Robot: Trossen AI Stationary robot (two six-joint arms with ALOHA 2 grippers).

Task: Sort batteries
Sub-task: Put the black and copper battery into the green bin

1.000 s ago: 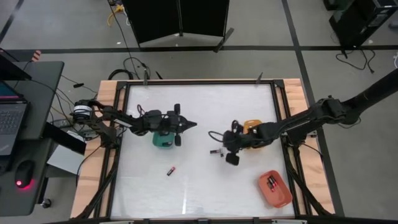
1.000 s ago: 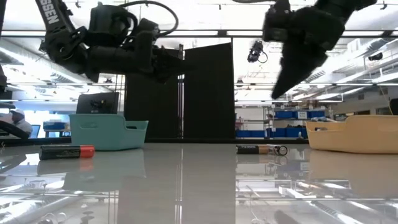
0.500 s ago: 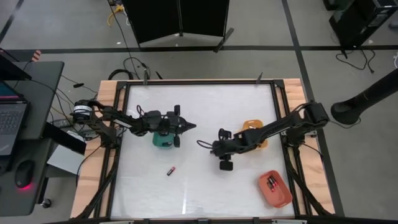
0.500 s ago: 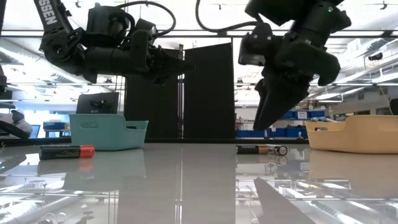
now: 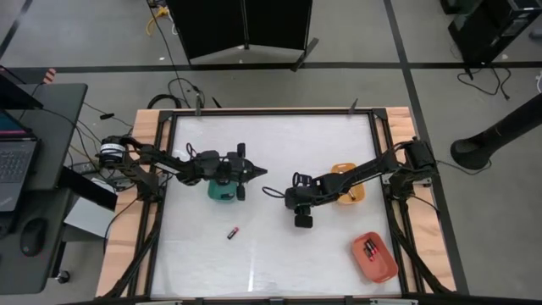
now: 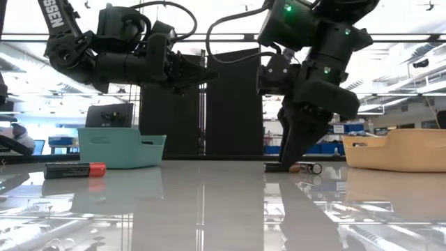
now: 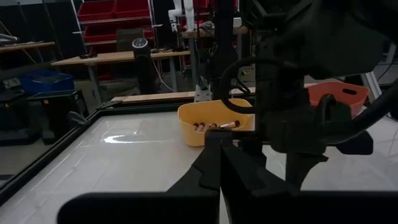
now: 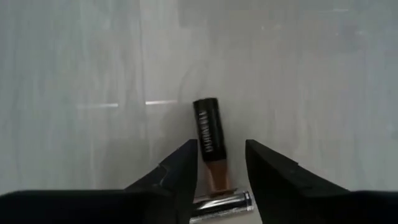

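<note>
A dark battery (image 8: 210,127) with a copper-coloured end lies on the white table (image 5: 254,144), and a silvery cylinder (image 8: 222,202) lies across that end. My right gripper (image 8: 221,149) points steeply down over it, open, one finger on each side of the copper part without touching it. The low view shows its fingertips (image 6: 288,162) just above the table by this battery (image 6: 296,167); in the high view the gripper (image 5: 288,202) hides it. A second battery (image 5: 232,232) with a red end lies on its side nearer the front. My left gripper (image 5: 258,172) is shut and level above the teal tray (image 5: 222,191), holding nothing.
A yellow tray (image 7: 214,124) with batteries in it stands right of my right gripper, partly under its arm. An orange-red tray (image 5: 374,257) with batteries sits at the front right. The red-ended battery (image 6: 75,169) lies in open table at the front left.
My right gripper has come down and toward the table's left, onto the dark battery, rolling a little as it sank. Its fingers have opened and now stand on either side of the battery. The battery has not moved.
</note>
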